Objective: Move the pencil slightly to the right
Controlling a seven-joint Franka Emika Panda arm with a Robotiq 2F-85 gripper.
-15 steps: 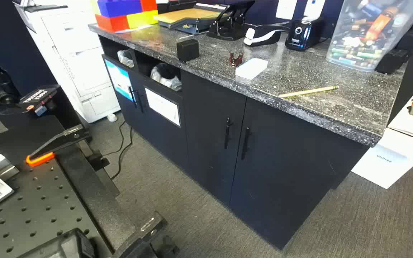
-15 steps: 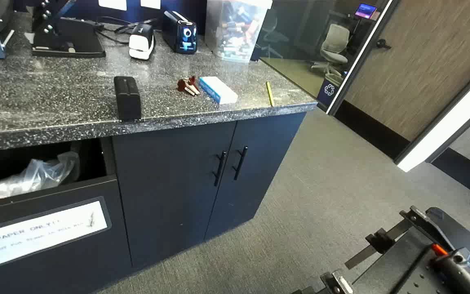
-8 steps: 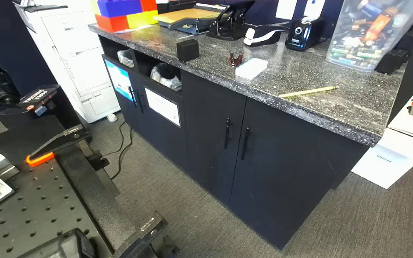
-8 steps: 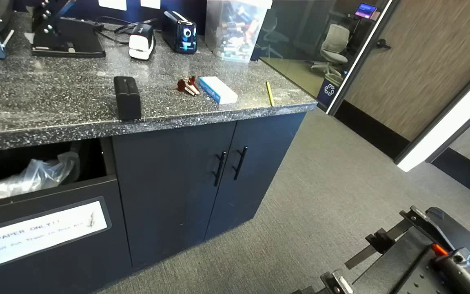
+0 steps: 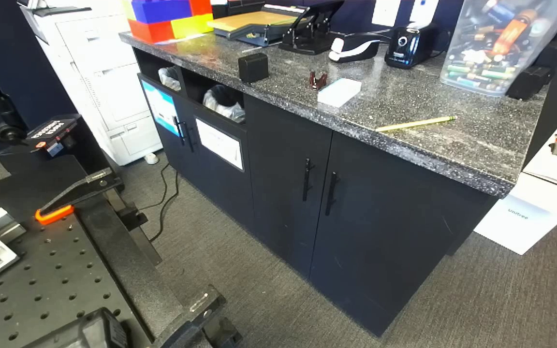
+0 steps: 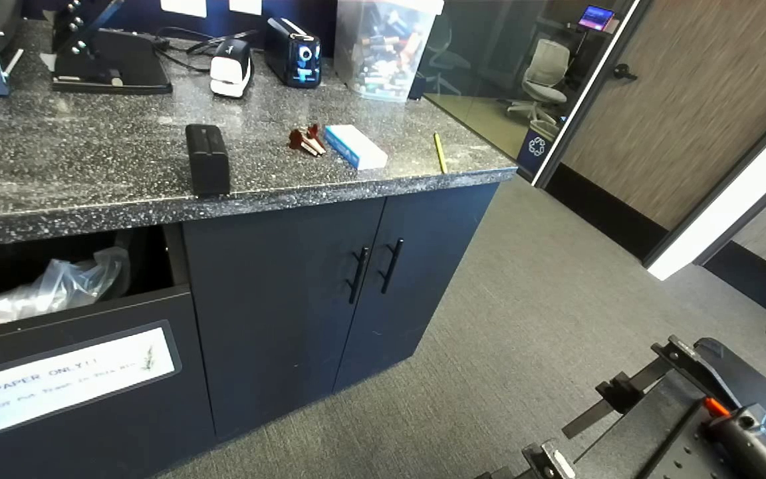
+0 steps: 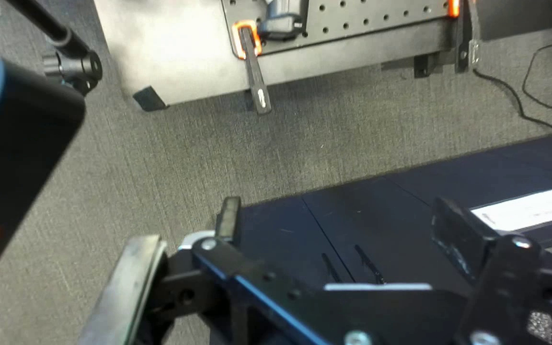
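The thin yellow pencil (image 5: pixel 416 124) lies flat on the speckled grey countertop (image 5: pixel 491 145), its near end at the front edge. It also shows in an exterior view (image 6: pixel 440 153), between a white and blue box and the counter's far right corner. My gripper (image 7: pixel 346 230) shows only in the wrist view. Its two fingers are wide apart with nothing between them. The cabinet doors and floor show behind them. The pencil is out of the wrist view, and the gripper is out of both exterior views.
A white and blue box (image 6: pixel 356 146), a dark red staple remover (image 6: pixel 306 140) and a black block (image 6: pixel 208 159) lie on the counter. A clear bin of batteries (image 5: pixel 501 48) and a black pencil sharpener (image 5: pixel 409 46) stand farther back. A perforated work table (image 5: pixel 41 280) faces the cabinet.
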